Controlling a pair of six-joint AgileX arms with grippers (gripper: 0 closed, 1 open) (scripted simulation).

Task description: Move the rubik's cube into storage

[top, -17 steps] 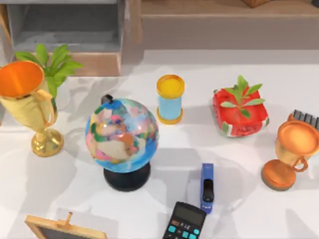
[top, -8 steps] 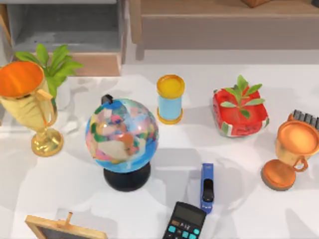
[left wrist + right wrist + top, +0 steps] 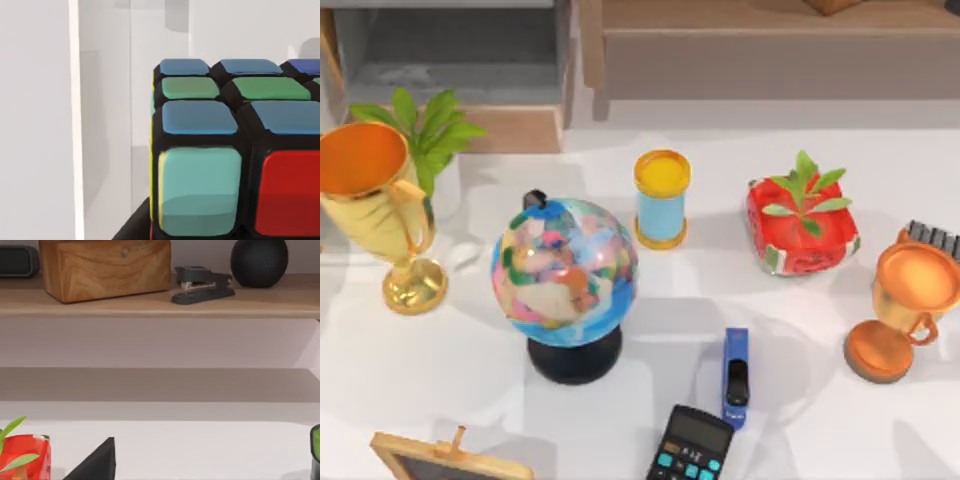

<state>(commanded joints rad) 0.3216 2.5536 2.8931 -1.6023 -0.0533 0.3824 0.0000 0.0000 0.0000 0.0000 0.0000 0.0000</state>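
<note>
Up close to the left wrist camera sits the rubik's cube (image 3: pixel 235 150), its blue, green, teal and red tiles against pale grey walls; whether the left gripper is clamped on it, I cannot tell. On the table (image 3: pixel 470 370) stand a globe (image 3: pixel 565 272) and a watermelon-patterned planter (image 3: pixel 800 228).

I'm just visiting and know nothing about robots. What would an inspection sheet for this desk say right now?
Surface: white table, crowded.
Job's things: rubik's cube close before the left wrist camera, beside pale walls.
Clutter: globe, gold trophy, copper trophy, yellow-topped cylinder, watermelon planter, blue stapler, calculator, small chalkboard, leafy plant.
Claws: a dark fingertip of the right claw shows above the table; open or shut not readable.
Cables: nothing seen.
Surroundings: shelf with wooden box, dark stapler, black ball.
</note>
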